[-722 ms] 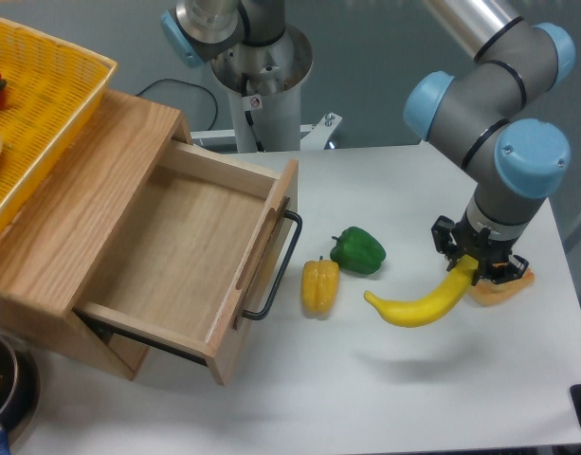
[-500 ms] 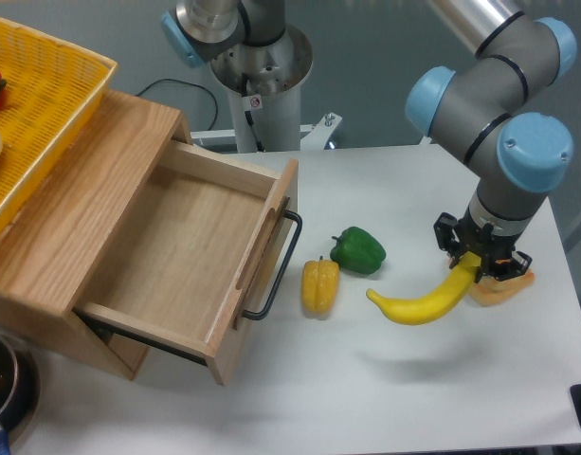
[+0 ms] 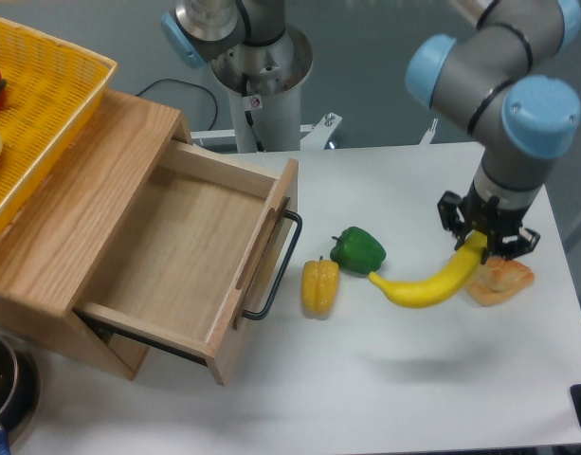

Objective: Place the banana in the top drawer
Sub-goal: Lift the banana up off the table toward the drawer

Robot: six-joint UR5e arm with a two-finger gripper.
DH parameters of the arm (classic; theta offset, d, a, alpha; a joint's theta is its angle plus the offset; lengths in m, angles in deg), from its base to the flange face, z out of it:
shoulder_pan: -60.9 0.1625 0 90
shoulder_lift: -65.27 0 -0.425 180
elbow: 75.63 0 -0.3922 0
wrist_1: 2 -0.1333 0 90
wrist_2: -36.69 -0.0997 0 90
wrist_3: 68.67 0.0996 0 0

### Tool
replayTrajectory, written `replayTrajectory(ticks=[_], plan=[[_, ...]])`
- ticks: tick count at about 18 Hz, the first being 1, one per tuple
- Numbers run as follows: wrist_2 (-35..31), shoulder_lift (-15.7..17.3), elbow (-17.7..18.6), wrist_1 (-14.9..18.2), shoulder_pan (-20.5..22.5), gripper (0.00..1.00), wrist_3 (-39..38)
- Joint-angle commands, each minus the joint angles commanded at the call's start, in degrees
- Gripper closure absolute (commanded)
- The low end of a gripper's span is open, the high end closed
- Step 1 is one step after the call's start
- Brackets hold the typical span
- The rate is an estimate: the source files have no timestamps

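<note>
Banana (image 3: 425, 287) is hanging at the right of the frame, its upper end pinched between the fingers of the end effector (image 3: 481, 245), which are pressing together on that end from both sides. Its long curved body is sloping down and to the left from the grip, with the free tip pointing toward the centre of the frame, and a soft shadow is lying on the white table (image 3: 385, 398) below it, so it is riding clear of the surface. An orange-brown piece of food (image 3: 503, 278) is sitting on the table just beside the end effector, at its lower right; whether the banana is brushing it cannot be told. A green bell pepper (image 3: 358, 249) is resting just left of the banana's free tip, and a short yellow bell pepper (image 3: 319, 284) is standing near it, further left and lower. Well apart from the banana, at the left of the frame, the top drawer (image 3: 200, 256) is standing pulled out of its wooden cabinet (image 3: 77, 204), its black wire handle facing the peppers. A yellow woven basket (image 3: 44, 104) is sitting on the cabinet in the upper left corner.
</note>
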Motion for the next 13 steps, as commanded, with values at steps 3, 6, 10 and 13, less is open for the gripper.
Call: replayTrajectory(ticks=[3, 6, 10, 13], plan=[[0.09, 2.20, 0.00, 2.38, -0.26, 1.00, -0.17], [0.35, 4.57, 0.09, 3.79, -0.44, 1.00, -0.61], [0.44, 6.51, 0.09, 6.16, -1.93, 1.00, -1.23], [1.05, 8.27, 0.09, 6.52, -3.51, 1.00, -4.03]])
